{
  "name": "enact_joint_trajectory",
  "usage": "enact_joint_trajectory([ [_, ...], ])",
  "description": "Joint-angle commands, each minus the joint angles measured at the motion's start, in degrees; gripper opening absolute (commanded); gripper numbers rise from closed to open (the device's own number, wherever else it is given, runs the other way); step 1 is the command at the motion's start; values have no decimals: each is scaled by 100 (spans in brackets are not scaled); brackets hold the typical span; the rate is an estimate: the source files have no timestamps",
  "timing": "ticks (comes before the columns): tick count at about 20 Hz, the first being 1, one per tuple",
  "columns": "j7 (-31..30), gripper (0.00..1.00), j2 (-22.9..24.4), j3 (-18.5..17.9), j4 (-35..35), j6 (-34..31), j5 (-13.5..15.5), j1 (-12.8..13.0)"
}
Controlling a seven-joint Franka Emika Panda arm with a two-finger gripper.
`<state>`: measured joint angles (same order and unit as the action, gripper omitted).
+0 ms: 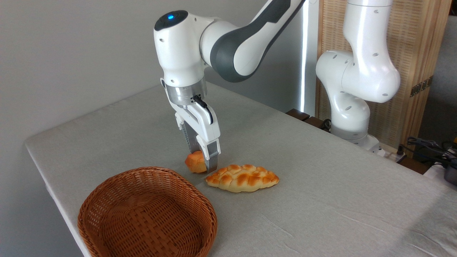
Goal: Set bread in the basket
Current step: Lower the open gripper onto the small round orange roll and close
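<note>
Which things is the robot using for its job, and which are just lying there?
For the job:
small orange-golden bun
round reddish-brown wicker basket
gripper, down around the bun

Just lying there:
long pale braided loaf, beside the bun

Pale braided loaf (242, 178) flat on grey table (321, 171); cables (428, 144) far right.

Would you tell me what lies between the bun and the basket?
Nothing: in the camera view only bare tablecloth separates the bun from the basket rim. The gripper is at the bun, with the loaf on its other side.
</note>
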<state>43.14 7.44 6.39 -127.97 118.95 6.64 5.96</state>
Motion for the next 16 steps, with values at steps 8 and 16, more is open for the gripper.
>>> enact_joint_trajectory([
  [8, 168, 6, -58, -23, -105, 164, 110, 19],
  [16, 177, 4, -49, -93, 525, -545, 110, -7],
])
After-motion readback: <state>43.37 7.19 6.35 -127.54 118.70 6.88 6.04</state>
